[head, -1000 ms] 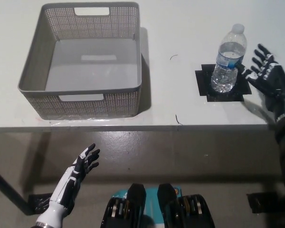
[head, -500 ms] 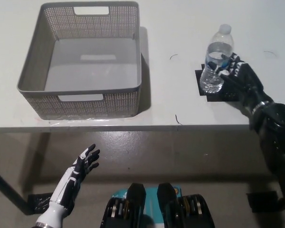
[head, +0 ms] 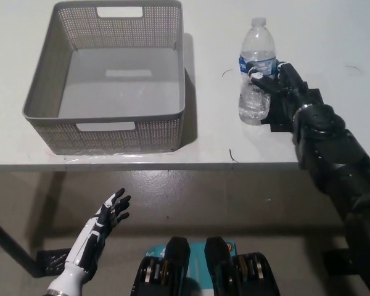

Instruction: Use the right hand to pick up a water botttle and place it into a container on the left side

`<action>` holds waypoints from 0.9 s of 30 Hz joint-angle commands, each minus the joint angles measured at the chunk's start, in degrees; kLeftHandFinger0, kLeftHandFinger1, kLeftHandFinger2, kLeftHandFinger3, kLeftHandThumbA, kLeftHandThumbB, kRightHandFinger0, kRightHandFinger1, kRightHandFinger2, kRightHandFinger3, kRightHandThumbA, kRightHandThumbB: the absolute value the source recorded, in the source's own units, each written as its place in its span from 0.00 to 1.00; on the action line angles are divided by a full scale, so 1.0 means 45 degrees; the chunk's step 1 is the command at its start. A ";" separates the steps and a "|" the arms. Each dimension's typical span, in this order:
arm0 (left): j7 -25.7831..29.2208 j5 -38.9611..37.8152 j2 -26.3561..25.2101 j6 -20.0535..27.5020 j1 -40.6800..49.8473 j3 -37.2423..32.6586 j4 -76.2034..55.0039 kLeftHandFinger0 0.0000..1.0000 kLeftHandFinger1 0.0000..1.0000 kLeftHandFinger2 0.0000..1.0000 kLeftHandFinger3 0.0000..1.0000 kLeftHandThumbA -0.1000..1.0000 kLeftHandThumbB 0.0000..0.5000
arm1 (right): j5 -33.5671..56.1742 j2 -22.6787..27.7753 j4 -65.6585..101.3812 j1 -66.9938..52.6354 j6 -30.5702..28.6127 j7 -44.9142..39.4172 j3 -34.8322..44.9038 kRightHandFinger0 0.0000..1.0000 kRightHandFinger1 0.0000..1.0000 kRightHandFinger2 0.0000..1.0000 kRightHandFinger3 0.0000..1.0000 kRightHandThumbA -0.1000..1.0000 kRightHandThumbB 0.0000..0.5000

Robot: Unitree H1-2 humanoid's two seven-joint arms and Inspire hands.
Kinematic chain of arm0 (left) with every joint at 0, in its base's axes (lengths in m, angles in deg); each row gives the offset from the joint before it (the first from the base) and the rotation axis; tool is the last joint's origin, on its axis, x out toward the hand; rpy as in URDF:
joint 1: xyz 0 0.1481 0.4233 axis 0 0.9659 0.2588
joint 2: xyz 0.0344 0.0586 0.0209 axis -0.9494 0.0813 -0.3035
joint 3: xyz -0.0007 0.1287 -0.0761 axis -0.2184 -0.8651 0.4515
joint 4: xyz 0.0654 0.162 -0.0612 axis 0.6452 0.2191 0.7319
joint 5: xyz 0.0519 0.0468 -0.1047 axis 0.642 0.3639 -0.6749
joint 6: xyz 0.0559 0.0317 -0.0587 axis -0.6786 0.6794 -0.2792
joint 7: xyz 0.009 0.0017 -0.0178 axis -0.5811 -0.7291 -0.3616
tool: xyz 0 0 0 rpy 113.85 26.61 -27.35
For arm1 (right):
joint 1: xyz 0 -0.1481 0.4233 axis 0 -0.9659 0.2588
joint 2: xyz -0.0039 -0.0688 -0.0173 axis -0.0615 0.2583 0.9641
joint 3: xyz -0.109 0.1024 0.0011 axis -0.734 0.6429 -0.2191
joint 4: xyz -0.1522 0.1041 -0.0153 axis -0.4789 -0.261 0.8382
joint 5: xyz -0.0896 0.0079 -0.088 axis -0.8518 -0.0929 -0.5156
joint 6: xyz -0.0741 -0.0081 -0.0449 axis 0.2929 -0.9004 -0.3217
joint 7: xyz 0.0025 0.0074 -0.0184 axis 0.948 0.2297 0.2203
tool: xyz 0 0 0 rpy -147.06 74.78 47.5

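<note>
— Item one? 
— Clear plastic water bottle (head: 256, 74), blue label, upright, gripped by the black right hand (head: 277, 86) above the white worktop (head: 209, 135). 
— Destination? 
— Grey perforated plastic basket (head: 105, 126), well apart to its left. Advice: carry level, clear the rim. 
— Other hand? 
— White left hand (head: 110, 213), fingers spread, idle below the worktop's edge.

You'll find no readable text here; the water bottle (head: 256, 71) carries a blue label, its print too small to read.

White table (head: 333, 37) carries a black tape patch (head: 282, 120) near its edge
</note>
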 commanded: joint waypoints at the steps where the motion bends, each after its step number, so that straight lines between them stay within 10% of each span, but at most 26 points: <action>1: -0.0235 -0.0203 -0.0056 0.0359 -0.0276 0.0025 -0.0377 1.00 1.00 1.00 1.00 1.00 0.33 | -0.0904 -0.0328 -0.0275 0.2258 -0.1466 0.4116 -0.0063 0.00 0.18 0.58 0.58 0.00 0.28; 11: -0.0169 -0.0028 -0.0087 0.0389 -0.0224 0.0000 -0.0350 1.00 1.00 1.00 1.00 1.00 0.36 | -0.1336 -0.0998 0.1537 0.2817 -0.2489 0.4369 -0.0144 0.00 0.33 0.77 0.76 0.00 0.25; 19: -0.0152 0.0000 -0.0037 0.0333 -0.0187 -0.0037 -0.0376 1.00 1.00 1.00 1.00 1.00 0.34 | -0.2037 -0.2096 0.4400 0.3210 -0.2301 0.4352 -0.0480 0.00 0.28 0.71 0.73 0.00 0.25; 22: -0.0086 0.0282 -0.0106 0.0392 -0.0226 -0.0097 -0.0344 1.00 1.00 1.00 1.00 1.00 0.36 | -0.2365 -0.2581 0.5131 0.3468 -0.1823 0.4619 -0.0583 0.06 0.29 0.64 0.61 0.00 0.31; 24: -0.0190 0.0190 -0.0152 0.0340 -0.0218 -0.0108 -0.0387 1.00 1.00 1.00 1.00 1.00 0.37 | -0.2625 -0.2953 0.5185 0.3719 -0.1817 0.4825 -0.0719 0.00 0.04 0.34 0.45 0.00 0.28; 27: -0.0175 0.0245 -0.0164 0.0311 -0.0192 -0.0115 -0.0499 1.00 1.00 1.00 1.00 1.00 0.37 | -0.2555 -0.3422 0.4856 0.4061 -0.1973 0.4691 -0.0745 0.00 0.14 0.61 0.70 0.00 0.26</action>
